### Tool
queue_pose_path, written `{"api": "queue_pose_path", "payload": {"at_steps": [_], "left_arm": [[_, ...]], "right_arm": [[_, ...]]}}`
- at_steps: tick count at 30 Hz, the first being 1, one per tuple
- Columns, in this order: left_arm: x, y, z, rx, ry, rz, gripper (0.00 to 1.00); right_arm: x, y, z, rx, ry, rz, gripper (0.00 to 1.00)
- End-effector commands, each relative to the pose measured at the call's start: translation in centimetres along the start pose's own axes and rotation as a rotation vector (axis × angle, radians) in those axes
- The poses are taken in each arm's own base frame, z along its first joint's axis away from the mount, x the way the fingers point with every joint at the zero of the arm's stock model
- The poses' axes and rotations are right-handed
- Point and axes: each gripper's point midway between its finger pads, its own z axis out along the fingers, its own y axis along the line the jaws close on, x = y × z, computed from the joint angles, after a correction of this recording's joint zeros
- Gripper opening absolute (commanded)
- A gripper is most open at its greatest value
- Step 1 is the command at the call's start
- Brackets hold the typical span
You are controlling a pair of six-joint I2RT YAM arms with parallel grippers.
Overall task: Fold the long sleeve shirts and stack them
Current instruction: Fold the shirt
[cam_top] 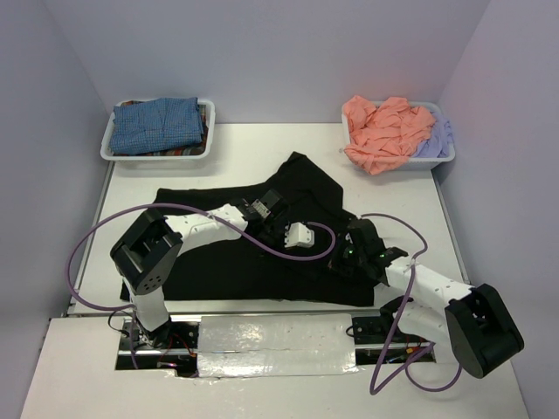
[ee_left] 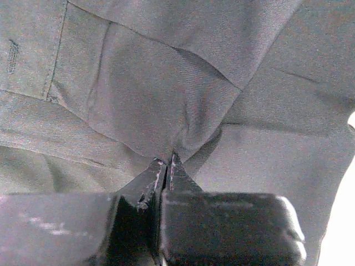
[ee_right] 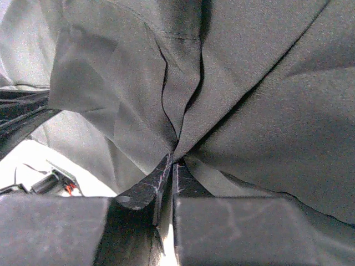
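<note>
The large black shirt (cam_top: pixel 218 240) lies spread over the middle of the table, with a bunched fold near its right side. My left gripper (cam_top: pixel 313 249) reaches across it, and in the left wrist view it (ee_left: pixel 166 162) is shut, pinching a pulled-up peak of the black cloth (ee_left: pixel 150 100). My right gripper (cam_top: pixel 349 240) is at the shirt's right part, close to the left one. In the right wrist view it (ee_right: pixel 172 162) is shut on a gathered fold of the same shirt (ee_right: pixel 183 83), lifted off the table.
A white bin (cam_top: pixel 109 148) at the back left holds the blue-checked shirt (cam_top: pixel 157 124). A white bin (cam_top: pixel 447 155) at the back right holds the salmon-pink shirt (cam_top: pixel 384 131) and the lavender one (cam_top: pixel 432 140). Purple cables loop from both arms. Walls enclose the table.
</note>
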Motion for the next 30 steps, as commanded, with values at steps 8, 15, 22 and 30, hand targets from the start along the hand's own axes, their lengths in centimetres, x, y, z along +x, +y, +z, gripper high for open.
{"api": "queue_pose_path", "payload": {"at_steps": [8,15,22,30], "left_arm": [[-1.5,-1.3,-1.0,0.081,-0.025,0.005,0.00],[-2.9,-2.6,-3.3,0.157,-0.044,0.046,0.00],[-3.3,-3.8,-5.4,0.223,-0.018,0.056,0.00],[-3.7,-5.8,-7.0,0.323,-0.024,0.049,0.00]], "right_arm": [[-0.7,2.2,-0.8,-0.080,-0.030,-0.059,0.00],[-0.5,3.7,-3.7,-0.089,0.005,-0.178,0.00],[1.3,2.4,-6.1,0.010,0.127,-0.215,0.00],[2.8,1.1,-8.7,0.138,0.231,-0.183,0.00]]}}
